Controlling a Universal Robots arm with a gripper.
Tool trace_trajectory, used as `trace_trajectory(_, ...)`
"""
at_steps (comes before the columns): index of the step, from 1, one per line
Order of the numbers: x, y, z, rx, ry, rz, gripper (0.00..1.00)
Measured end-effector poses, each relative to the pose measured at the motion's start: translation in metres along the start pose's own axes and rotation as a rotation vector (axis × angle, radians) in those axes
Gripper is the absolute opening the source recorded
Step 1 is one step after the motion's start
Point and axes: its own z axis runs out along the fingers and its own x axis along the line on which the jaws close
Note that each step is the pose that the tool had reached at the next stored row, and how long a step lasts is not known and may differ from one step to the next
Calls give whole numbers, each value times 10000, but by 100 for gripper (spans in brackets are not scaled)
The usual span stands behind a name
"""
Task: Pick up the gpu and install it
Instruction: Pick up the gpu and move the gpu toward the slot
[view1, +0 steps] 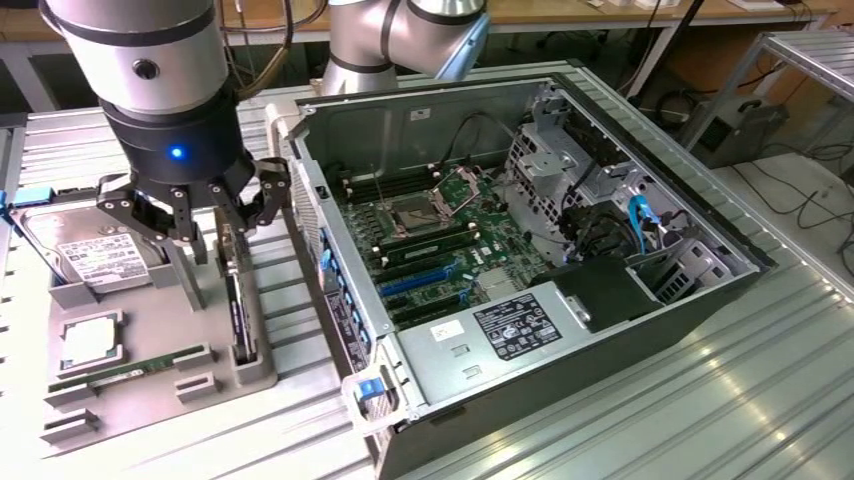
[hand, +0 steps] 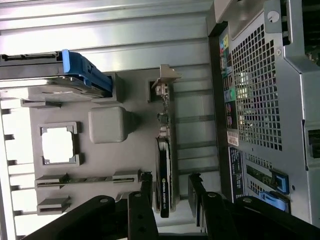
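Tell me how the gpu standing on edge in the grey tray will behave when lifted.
Probably stiff: the gpu is a thin board standing on edge in the grey tray. Its black cooler sits on one side, so it may tilt between the fingers. Bare components suggest fragility.

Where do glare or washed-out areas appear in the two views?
Exterior view: light streaks glare on the metal table beside the computer case. Wrist view: the processor chip is washed out to white; the gpu shows dark against the grey tray.
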Motion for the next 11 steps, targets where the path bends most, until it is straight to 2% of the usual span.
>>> trace_trajectory(11, 5, -12, 231, 0, -1, 8, 42)
